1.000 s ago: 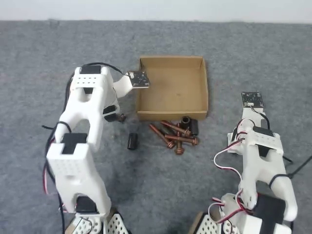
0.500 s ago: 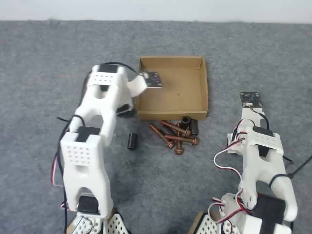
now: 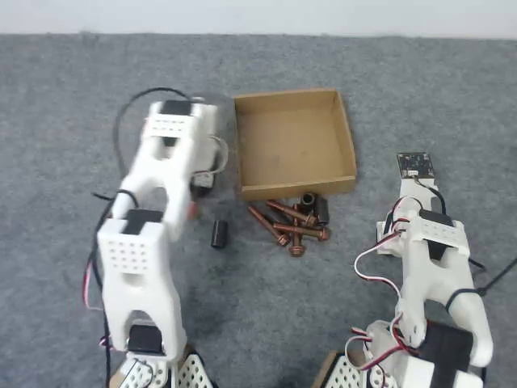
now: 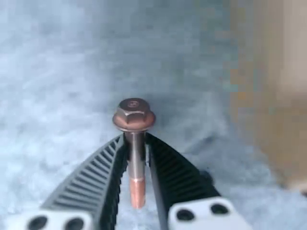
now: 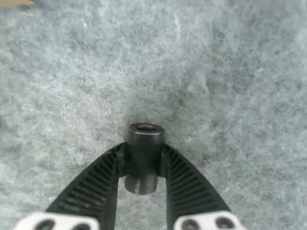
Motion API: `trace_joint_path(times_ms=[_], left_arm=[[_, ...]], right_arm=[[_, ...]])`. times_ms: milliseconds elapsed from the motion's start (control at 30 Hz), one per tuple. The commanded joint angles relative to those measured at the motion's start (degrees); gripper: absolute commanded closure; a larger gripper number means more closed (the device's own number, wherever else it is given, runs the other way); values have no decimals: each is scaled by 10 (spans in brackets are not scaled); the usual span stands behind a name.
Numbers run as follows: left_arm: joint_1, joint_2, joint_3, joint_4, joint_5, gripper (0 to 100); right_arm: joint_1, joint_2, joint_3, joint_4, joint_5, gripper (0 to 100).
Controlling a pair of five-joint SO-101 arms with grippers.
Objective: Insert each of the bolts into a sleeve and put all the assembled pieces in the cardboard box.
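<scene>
My left claw (image 4: 135,139) was clamped on a bolt (image 4: 134,115). It pinched the plain shank just under the flanged hex head, above the grey carpet (image 4: 57,72) and just beside the left wall of the cardboard box (image 3: 297,187). The bolt looked like solid coppery metal: stiff, heavy for its bulk and smooth. I judged it could swivel between my ribbed pads if squeezed lightly. The threaded end and much of the shank stood free of my fingertips, ready to enter a bore. A hold this near the head served well.

A lone sleeve (image 3: 220,234) lay on the carpet between my left arm (image 3: 161,186) and the heap. It was a short, dark, rigid tube that I judged likely to roll, so it was best taken across its round sides.

Four or so bolts (image 3: 291,226) lay crossed in front of the box's near wall, touching one another. Any of them could have been grasped mid-shank where it lay clear of its neighbours. Two sleeves (image 3: 321,210) rested against that heap.

Well to the right of the heap, my right claw (image 5: 144,148) was shut around a sleeve (image 5: 143,160). It gripped the sleeve's waist, and the open bore pointed away from my wrist. The sleeve seemed hard and slick but firmly seated, and its mouth was unobstructed.
</scene>
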Motion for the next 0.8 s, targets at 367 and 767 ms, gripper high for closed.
trace_joint_path(times_ms=[367, 767], left_arm=[[-47, -222, 270, -244, 120, 988], [-48, -258, 349, -304, 198, 987]], right_arm=[[-6, -1, -39, -1, 9, 992], [-4, -1, -38, -1, 9, 992]])
